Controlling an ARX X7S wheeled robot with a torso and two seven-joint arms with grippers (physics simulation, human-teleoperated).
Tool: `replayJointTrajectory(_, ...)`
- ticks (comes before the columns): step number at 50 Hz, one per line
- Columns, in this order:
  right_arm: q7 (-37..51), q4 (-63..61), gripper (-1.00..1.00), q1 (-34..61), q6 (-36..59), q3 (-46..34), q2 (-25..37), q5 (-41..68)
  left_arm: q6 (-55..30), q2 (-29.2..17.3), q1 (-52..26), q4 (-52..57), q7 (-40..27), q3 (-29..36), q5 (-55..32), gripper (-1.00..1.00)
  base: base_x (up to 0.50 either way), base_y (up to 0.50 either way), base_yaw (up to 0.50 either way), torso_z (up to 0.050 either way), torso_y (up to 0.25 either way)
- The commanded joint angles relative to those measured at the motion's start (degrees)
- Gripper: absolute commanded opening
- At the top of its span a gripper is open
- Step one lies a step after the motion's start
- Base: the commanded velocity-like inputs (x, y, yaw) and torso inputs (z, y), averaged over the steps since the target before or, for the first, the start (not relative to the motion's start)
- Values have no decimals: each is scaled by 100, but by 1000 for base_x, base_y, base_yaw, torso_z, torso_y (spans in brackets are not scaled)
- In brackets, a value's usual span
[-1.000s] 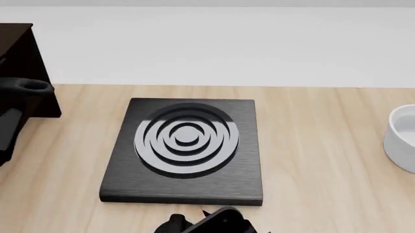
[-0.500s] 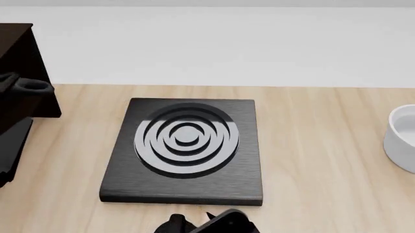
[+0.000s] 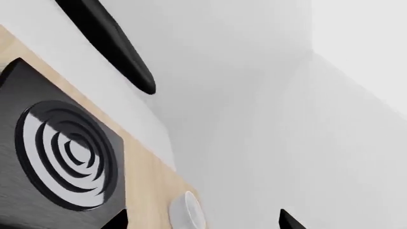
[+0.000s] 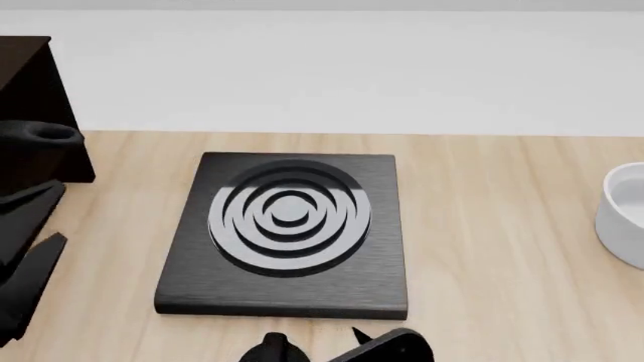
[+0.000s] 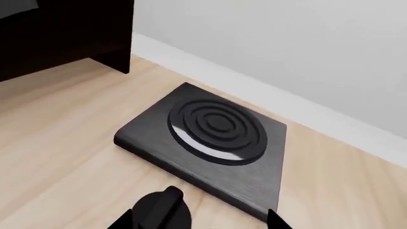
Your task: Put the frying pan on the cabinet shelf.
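Observation:
Of the frying pan only the long black handle with its loop hole (image 4: 45,134) shows, sticking out at the far left in front of the very dark cabinet (image 4: 26,83). The pan's round body and the cabinet shelf are out of view. The handle also shows in the left wrist view (image 3: 117,47). My left gripper (image 4: 62,211) is open and empty, nearer the front than the handle and apart from it; in its wrist view (image 3: 203,224) only two wide-apart tips show. My right gripper (image 5: 200,224) is open, low at the table's front.
A square black stove plate (image 4: 286,230) with concentric rings lies mid-table. A white bowl (image 4: 624,215) stands at the right edge. A small black rounded thing (image 4: 271,348) sits at the front, beside my right arm (image 4: 393,348), and shows between the right fingers (image 5: 162,210).
My left gripper has drawn back from the pan handle toward the front, and its open fingers now show. The handle stays by the cabinet. My right arm shifted slightly right.

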Motion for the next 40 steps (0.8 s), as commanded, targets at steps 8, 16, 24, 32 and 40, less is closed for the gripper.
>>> replayJointTrajectory(8, -175, 221, 100, -494, -795, 320, 289, -394, -548, -183, 755, 1754, 893, 438, 2248, 100, 0, 0, 0, 0, 0)
replayJointTrajectory(16, -289, 301, 100, -791, -1363, 722, 405, -317, -481, -213, 1017, 2415, 1103, 1152, 4199, 100, 0, 0, 0, 0, 0)
replayJointTrajectory(24, -459, 465, 100, -1018, -1700, 836, 474, -453, -48, -556, 1156, 3092, 1017, 2560, 6601, 100, 0, 0, 0, 0, 0)
replayJointTrajectory(32, -833, 684, 100, -1326, -2316, 956, 469, -728, 196, -512, 1330, 3292, 713, 2767, 7140, 100, 0, 0, 0, 0, 0)
replayJointTrajectory(40, -915, 756, 100, -1566, -2729, 1142, 525, -909, 130, -593, 1533, 3543, 299, 3254, 7811, 100, 0, 0, 0, 0, 0)
